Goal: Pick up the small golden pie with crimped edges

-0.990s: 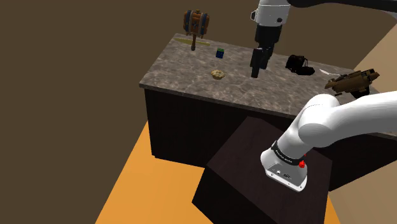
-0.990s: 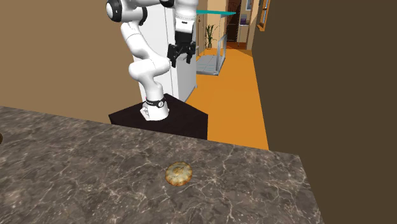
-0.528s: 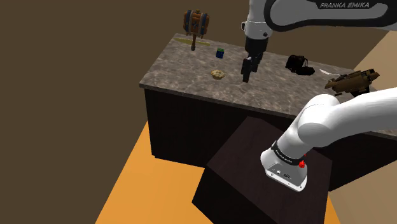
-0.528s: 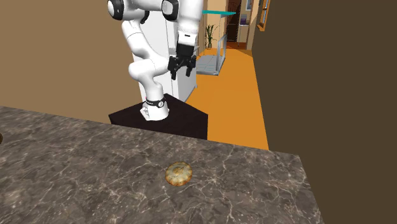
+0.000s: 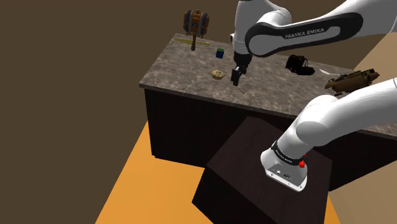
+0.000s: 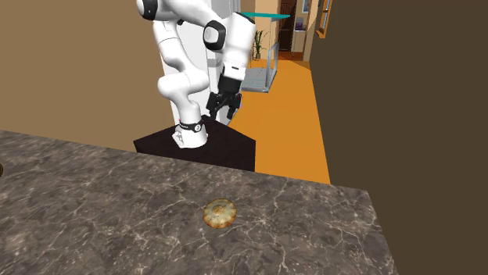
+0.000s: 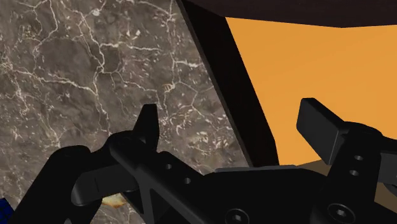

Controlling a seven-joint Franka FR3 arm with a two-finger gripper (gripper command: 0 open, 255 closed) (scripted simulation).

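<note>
One small golden-brown pie [image 5: 218,74], round with a crimped rim, lying flat on the dark veined stone desk [image 5: 184,70], untouched. One all-black claw [image 5: 235,79] just beside the pie toward the shoulder view's right, raised off the desk and pointing down. Two fingers [image 7: 147,124] standing well apart in the wrist view; holds nothing. One finger over the desk, the other over the orange floor [image 7: 305,57] past the desk's edge. A sliver of the pie's golden crust [image 7: 114,201] peeking out under the claw's body, beside one finger and not between the two. In the second exterior view, the pie [image 6: 220,213] near the desk's edge, with the claw [image 6: 219,112] beyond it on the stand's side, apart from the pie.

Elsewhere on the desk, placed from the pie:
- One small blue-and-green cube [image 5: 220,53] near, behind it.
- One wooden mallet [image 5: 196,24] with blue bands farther behind, at the back edge.
- One black object [image 5: 298,64] well apart toward the shoulder view's right.
- One brown object [image 5: 352,80] farther still that way, kind unclear.

One dark box stand [image 5: 254,172] on the floor, nearer the camera than the pie.
</note>
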